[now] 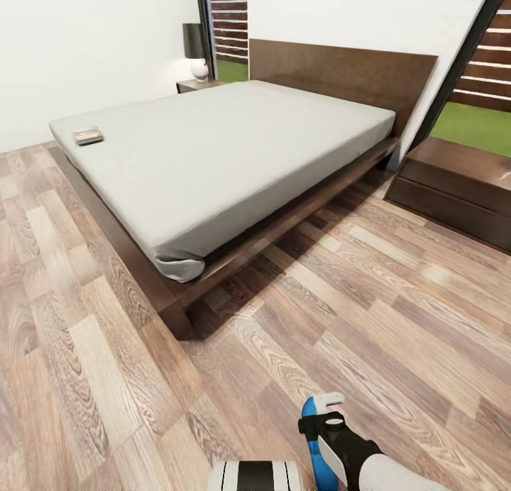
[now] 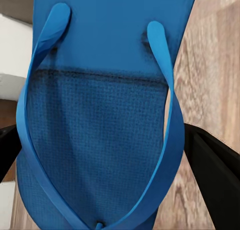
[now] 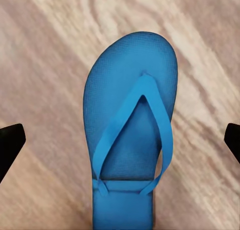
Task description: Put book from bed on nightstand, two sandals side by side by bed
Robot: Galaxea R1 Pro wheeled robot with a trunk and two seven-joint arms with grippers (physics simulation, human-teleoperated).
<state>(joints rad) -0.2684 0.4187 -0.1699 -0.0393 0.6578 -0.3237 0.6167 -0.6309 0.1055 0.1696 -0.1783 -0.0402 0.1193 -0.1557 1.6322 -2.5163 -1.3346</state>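
Book (image 1: pixel 87 135) lay on bed (image 1: pixel 234 150), at the mattress's far left corner, well apart from nightstand (image 1: pixel 197 85) by the headboard. Book step not yet done.

Left gripper (image 2: pixel 100 140): jaws closed in against both edges of sandal A (image 2: pixel 100 80), which was held clear of the floor (image 1: pixel 397 313).

Right gripper (image 3: pixel 125 132): jaws spread wide, holding nothing. Sandal B (image 3: pixel 127 85) sat centred between them, touching neither; it appeared to lie on the planks, not certain.

Judgement: sandals in hand or near it, neither yet placed beside the bed. All placements remained.
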